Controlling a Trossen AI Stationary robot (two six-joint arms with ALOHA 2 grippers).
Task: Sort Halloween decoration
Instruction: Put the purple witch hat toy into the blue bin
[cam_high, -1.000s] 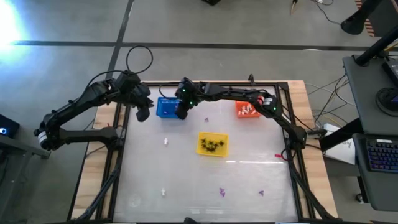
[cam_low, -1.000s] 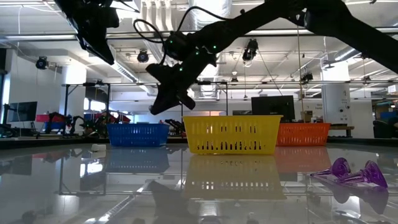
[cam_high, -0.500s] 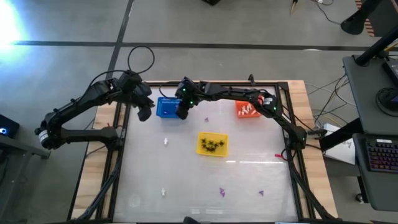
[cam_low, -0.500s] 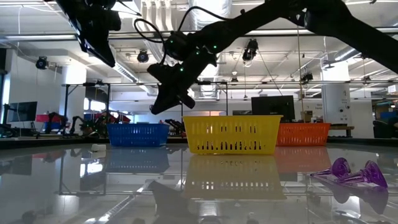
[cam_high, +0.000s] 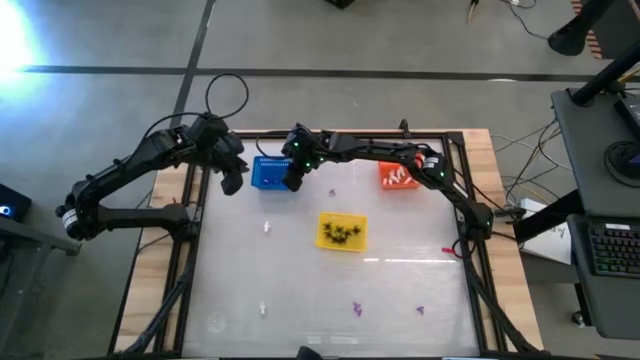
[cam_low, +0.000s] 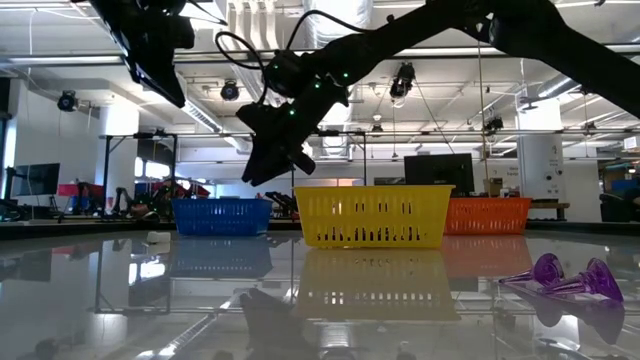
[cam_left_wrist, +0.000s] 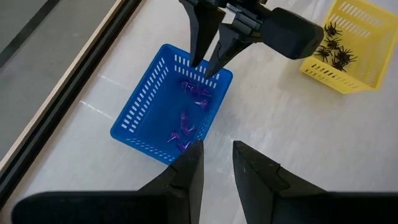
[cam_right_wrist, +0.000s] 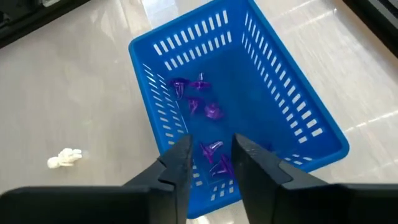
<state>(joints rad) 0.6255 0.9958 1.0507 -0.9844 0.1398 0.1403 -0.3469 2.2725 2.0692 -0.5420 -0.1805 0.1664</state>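
While my right gripper (cam_right_wrist: 210, 163) hovered over the blue basket (cam_right_wrist: 292, 99), fingers slightly parted and empty, purple trinkets (cam_right_wrist: 202, 106) lay inside; several purple (cam_high: 356, 309) and white ones (cam_high: 267, 227) remained on the table (cam_high: 400, 285).

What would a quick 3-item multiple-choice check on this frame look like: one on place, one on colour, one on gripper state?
1. The right gripper hangs above:
A. the blue basket
B. an orange basket
C. bare table

2. The trinkets in the yellow basket are:
A. purple
B. white
C. black

3. The right gripper's jaws stand:
A. shut on a trinket
B. apart, holding nothing
C. out of view

Key: 1 A, its wrist view looks straight into it; 2 C, black spiders show in the left wrist view; 3 B, a gap shows between the fingers.
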